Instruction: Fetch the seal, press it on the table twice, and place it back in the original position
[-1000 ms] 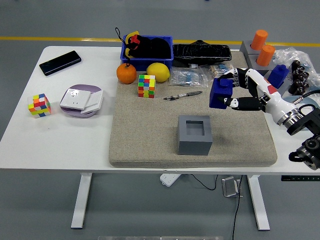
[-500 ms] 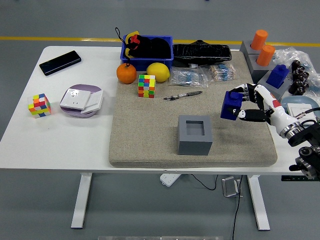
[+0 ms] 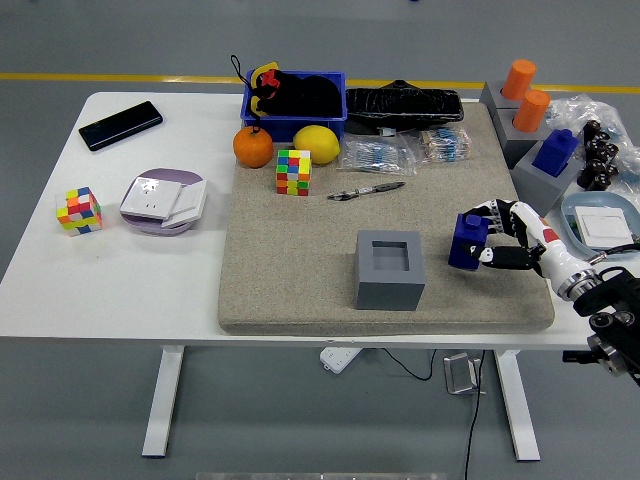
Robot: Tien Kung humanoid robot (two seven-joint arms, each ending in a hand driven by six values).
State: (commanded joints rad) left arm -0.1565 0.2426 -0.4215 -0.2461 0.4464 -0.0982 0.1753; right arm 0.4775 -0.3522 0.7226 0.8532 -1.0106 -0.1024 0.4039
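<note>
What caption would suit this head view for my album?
Right robot hand holds a blue seal down on the grey mat, right of a grey box.

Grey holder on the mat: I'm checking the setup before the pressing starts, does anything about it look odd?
Its square socket is empty. The grey holder stands upright on the mat, while the blue seal is held in the right hand just right of it, low over the mat.

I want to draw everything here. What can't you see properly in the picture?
- Head view: the blue seal's underside is hidden, so contact with the mat is unclear.
- The right hand's palm side is hidden behind the seal.
- The blue bin's dark contents are too murky to name.
- The left arm is outside the picture.
</note>
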